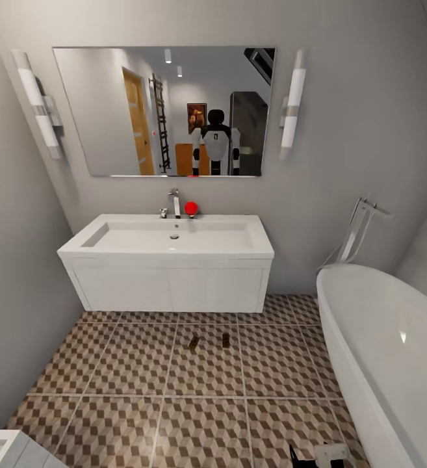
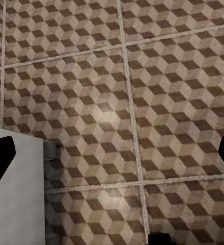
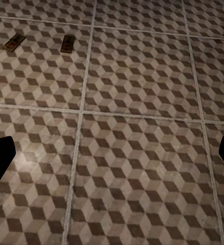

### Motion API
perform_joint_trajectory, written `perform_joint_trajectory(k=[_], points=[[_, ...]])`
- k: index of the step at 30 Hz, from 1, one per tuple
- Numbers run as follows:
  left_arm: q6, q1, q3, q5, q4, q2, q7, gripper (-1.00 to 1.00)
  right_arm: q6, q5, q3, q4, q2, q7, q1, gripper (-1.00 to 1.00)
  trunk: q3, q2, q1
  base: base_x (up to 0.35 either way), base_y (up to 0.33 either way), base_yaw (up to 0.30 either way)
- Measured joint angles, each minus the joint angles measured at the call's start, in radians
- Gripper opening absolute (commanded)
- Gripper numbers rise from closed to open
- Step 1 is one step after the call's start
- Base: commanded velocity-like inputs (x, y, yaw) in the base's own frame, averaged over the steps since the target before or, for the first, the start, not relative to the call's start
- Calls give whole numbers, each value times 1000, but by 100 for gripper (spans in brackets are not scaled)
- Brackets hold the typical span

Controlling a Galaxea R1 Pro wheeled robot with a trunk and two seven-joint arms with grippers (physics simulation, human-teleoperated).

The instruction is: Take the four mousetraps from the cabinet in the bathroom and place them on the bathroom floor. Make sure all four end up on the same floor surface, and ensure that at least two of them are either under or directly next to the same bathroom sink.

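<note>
Two mousetraps [image 1: 209, 340] lie on the bathroom floor [image 1: 142, 422] just before the sink [image 1: 168, 242], at 12 o'clock ahead, long axes pointing roughly sinkward. Right gripper [image 3: 112, 158] nearer, spread, empty; left gripper [image 2: 112, 153] likewise spread, empty.

Two mousetraps lie on the tiled floor [image 1: 109, 403] in front of the sink [image 1: 174, 237]: one mousetrap [image 1: 194, 343] and a second mousetrap [image 1: 225, 339] just beside it. There is one sink with one tap [image 1: 175, 203], one mirror [image 1: 164, 110] above it, two wall lamps flanking that mirror, one bathtub [image 1: 388, 351] beside the sink, and one red ball [image 1: 191, 208] by the tap.
</note>
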Motion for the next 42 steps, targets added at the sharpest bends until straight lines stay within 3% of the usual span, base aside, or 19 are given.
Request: perform_joint_trajectory(k=[10,13,19,31,42], points=[[0,0,-1,0,0,0,0,100,0,0,0,0,-1,0,0,100,0,0,0,0,0,0],[17,17,18,0,0,16,13,100,17,6,6,1,16,-8,1,100,0,0,0,0,0,0],[51,39,52,0,0,11,2,100,51,6,4,1,39,-1,1,100,0,0,0,0,0,0],[5,43,-16,1,0,8,-7,100,-4,6,5,0,43,3,2,100,0,0,0,0,0,0],[4,43,-21,2,-3,3,-2,100,-7,7,4,-2,47,5,2,100,0,0,0,0,0,0]])
